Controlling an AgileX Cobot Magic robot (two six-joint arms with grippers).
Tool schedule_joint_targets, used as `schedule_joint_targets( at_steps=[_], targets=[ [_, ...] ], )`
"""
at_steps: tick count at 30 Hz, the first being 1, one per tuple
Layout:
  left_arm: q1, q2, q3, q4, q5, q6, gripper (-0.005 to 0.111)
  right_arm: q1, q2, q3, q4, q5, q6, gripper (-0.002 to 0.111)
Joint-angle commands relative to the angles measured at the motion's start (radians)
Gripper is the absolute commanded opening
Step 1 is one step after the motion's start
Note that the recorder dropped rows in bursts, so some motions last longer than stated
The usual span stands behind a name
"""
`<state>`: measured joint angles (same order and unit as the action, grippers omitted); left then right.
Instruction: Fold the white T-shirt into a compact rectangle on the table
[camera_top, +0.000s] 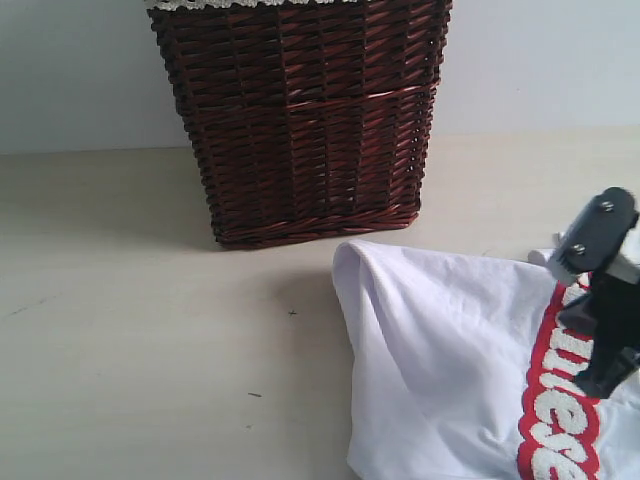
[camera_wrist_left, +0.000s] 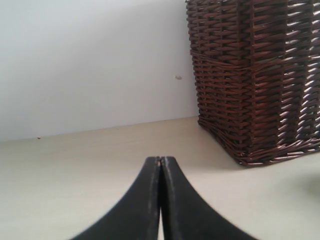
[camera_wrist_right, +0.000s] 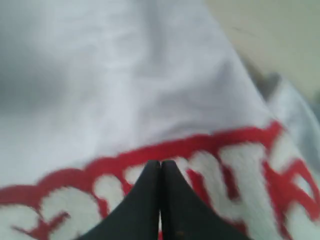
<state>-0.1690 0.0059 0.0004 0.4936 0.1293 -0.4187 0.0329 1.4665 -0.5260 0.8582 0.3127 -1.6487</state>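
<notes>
The white T-shirt (camera_top: 440, 330) lies rumpled on the table (camera_top: 150, 300) at the front right, one edge folded up toward the basket. A red band with fuzzy white lettering (camera_top: 545, 400) runs along its right side. My right gripper (camera_top: 592, 388) hovers over that band, shut with nothing in it; in the right wrist view its closed tips (camera_wrist_right: 160, 163) sit just above the red band (camera_wrist_right: 210, 142) and the white cloth (camera_wrist_right: 125, 90). My left gripper (camera_wrist_left: 160, 159) is shut and empty over the bare table (camera_wrist_left: 75, 165), away from the shirt and out of the exterior view.
A tall dark brown wicker basket (camera_top: 300, 120) with white lace trim stands at the back centre, just behind the shirt's raised edge. It also shows in the left wrist view as the basket (camera_wrist_left: 255, 80) beyond the left gripper. A pale wall (camera_wrist_left: 90, 65) backs the table.
</notes>
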Motion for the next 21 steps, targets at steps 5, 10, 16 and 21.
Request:
schedule_joint_targets(
  at_steps=[5,10,16,21],
  targets=[
    [-0.004,-0.006,0.0,0.0,0.0,-0.003,0.0,0.084,0.262,-0.125,0.503,0.22,-0.35,0.0],
    [-0.004,-0.006,0.0,0.0,0.0,-0.003,0.0,0.155,0.375,-0.196,0.483,0.269,-0.338,0.0],
    [-0.004,-0.006,0.0,0.0,0.0,-0.003,0.0,0.253,0.417,-0.241,0.324,0.488,-0.293,0.0],
    [-0.004,-0.006,0.0,0.0,0.0,-0.003,0.0,0.31,0.414,-0.255,0.325,0.586,-0.293,0.0]
  ],
)
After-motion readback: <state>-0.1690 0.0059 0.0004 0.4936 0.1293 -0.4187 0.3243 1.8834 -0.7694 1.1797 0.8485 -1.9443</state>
